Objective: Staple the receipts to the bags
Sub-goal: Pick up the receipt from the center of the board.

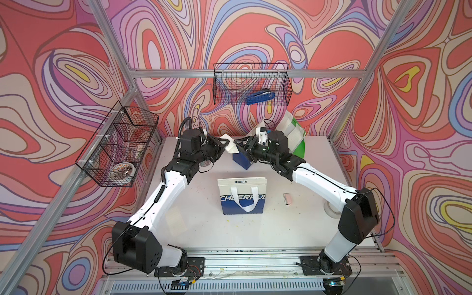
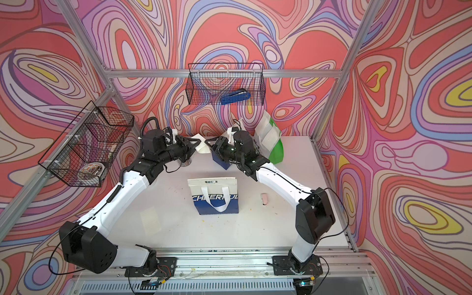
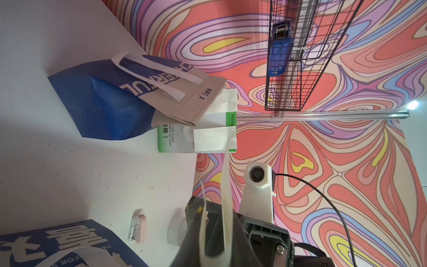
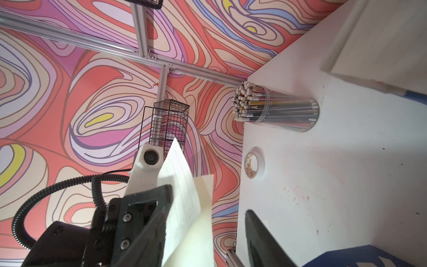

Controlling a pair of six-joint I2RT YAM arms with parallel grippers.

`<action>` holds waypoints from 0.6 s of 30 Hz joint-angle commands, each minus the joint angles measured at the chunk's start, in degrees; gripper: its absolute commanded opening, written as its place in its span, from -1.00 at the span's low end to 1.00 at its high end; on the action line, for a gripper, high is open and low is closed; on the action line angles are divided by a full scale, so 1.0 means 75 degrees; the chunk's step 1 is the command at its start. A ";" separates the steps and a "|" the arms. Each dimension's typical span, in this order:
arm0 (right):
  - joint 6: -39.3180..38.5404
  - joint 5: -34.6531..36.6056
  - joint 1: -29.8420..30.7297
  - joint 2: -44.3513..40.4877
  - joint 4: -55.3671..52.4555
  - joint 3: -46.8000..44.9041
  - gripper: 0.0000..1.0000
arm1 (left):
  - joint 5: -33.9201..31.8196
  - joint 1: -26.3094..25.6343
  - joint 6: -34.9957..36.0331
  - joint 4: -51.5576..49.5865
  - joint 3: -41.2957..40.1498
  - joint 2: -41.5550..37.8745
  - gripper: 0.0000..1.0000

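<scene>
White tabletop [image 1: 293, 229]: open room around flat CHEERFUL bag [image 1: 242, 196]. Beyond it, left gripper [image 1: 222, 145] pinches receipt [image 1: 230, 148]; right gripper [image 1: 240, 147] jaws apart, contact unclear.

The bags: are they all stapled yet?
Not yet. Done: the green bag seems to carry a slip. In hand: the left gripper pinches a receipt by the Chinese-lettered bag. Left: the CHEERFUL bag shows none; the blue stapler sits in a basket.

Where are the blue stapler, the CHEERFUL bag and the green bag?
blue stapler [image 1: 260, 97], in a top view, middle of its body.
CHEERFUL bag [image 1: 242, 198], in a top view, lettered face between the handles.
green bag [image 1: 299, 149], in a top view, its green side.
</scene>
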 commanded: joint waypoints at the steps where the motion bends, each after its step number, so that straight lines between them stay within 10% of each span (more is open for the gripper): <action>1: 0.0135 0.0221 0.0016 -0.0074 0.0491 0.0266 0.12 | 0.0123 -0.0111 -0.0057 0.0548 0.0242 0.0078 -0.60; 18: -0.0620 0.0427 0.0023 -0.0129 0.0508 0.0402 -0.07 | 0.0067 -0.0162 -0.0031 0.0748 -0.0014 -0.0070 -0.60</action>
